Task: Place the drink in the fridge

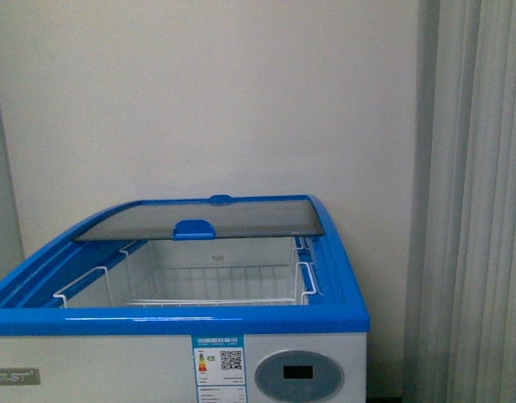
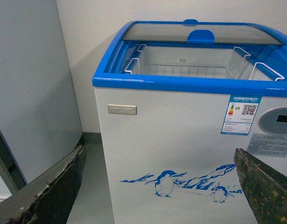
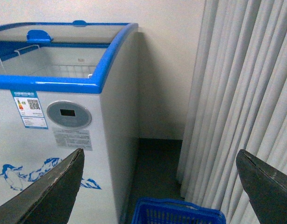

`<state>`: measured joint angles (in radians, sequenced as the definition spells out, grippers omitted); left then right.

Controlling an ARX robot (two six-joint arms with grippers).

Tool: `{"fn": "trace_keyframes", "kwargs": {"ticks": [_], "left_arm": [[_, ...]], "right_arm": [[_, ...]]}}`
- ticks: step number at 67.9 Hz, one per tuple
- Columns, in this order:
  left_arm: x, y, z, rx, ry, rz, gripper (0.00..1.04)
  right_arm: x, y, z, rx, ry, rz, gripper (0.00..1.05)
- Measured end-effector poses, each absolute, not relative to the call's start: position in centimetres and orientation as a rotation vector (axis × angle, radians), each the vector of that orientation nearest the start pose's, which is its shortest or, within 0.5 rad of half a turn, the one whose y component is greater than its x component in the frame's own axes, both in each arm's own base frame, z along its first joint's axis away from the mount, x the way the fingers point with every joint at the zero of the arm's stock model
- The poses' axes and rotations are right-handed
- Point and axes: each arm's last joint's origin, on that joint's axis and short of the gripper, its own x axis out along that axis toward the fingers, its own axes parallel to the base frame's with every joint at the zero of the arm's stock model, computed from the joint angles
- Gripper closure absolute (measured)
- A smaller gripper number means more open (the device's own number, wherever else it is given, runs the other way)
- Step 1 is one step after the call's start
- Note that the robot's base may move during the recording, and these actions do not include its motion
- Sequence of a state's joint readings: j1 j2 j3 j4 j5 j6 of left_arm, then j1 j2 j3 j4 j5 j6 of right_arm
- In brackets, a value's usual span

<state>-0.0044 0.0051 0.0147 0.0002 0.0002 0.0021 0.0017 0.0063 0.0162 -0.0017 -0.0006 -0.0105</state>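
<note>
We face the fridge (image 1: pixel 157 344) head-on; its glass lid (image 1: pixel 199 217) is slid to the back, top open, white wire baskets (image 1: pixel 212 281) inside w/ nothing visible in them; drink not seen in any view, so we can't say where it is. Our left gripper (image 2: pixel 157 186) hangs in front of the penguin graphic (image 2: pixel 164 183), jaws wide, holding nothing; right gripper (image 3: pixel 160 186) jaws also wide, nothing btwn them, over a blue basket (image 3: pixel 174 213) on the floor, beside the curtain (image 3: pixel 241 93).

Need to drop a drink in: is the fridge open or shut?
Open. The fridge's glass lid is slid back, exposing white wire baskets.
</note>
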Motion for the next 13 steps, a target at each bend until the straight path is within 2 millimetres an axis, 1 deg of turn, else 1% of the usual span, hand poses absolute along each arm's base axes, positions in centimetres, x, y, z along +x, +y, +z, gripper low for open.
{"fn": "trace_keyframes", "kwargs": {"ticks": [13], "left_arm": [[9.71,-0.04,16.81,0.002,-0.01,-0.005,0.08]], "right_arm": [[9.71,0.02,16.84,-0.01,-0.008,0.002,0.08]]}}
